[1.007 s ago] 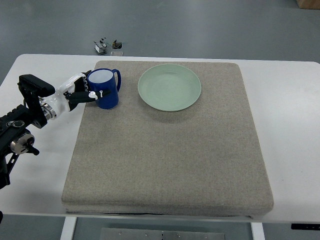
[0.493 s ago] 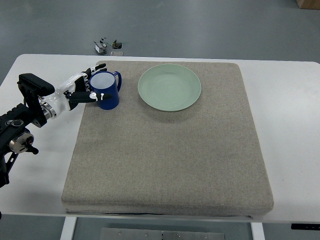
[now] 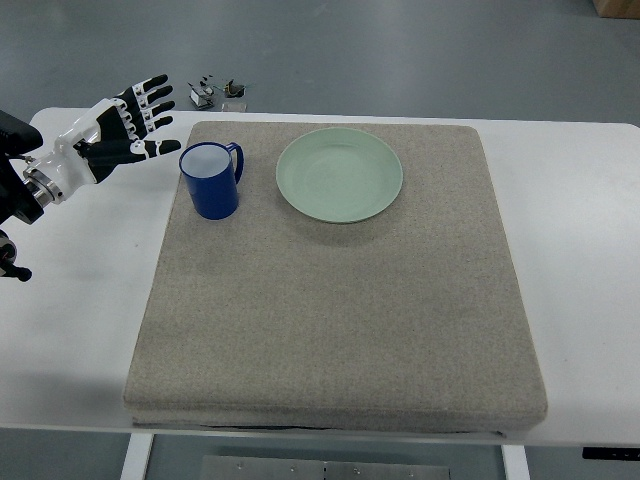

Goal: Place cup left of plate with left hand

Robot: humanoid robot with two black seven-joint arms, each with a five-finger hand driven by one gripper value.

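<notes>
- The fingers of the left hand are spread wide and hold nothing; they are black with white joints and point toward the upper right.
- The left hand hovers over the far-left corner of the worktop, clear of the cup and apart from it, to the cup's upper left.
- The left arm enters from the left edge of the picture, with dark metal parts at the wrist and forearm.
- The blue cup stands upright on the mat, its white inside showing and its handle turned toward the plate.
- The cup sits just to the left of the plate, near it but not touching.
- The pale green plate lies flat near the far edge of the mat, roughly in the middle of its width.
- The mat is a thick, grey-beige felt-like pad that covers most of the worktop, its near edge showing some thickness.
- The worktop is white and smooth, with bare strips on both sides of the mat and a narrow one along the near edge.
- Beyond the far edge, a grey floor fills the top of the view.
- A few small dark and metallic objects lie on the floor just past the worktop; they are too small to identify.
- A brown box corner shows at the top right.
</notes>
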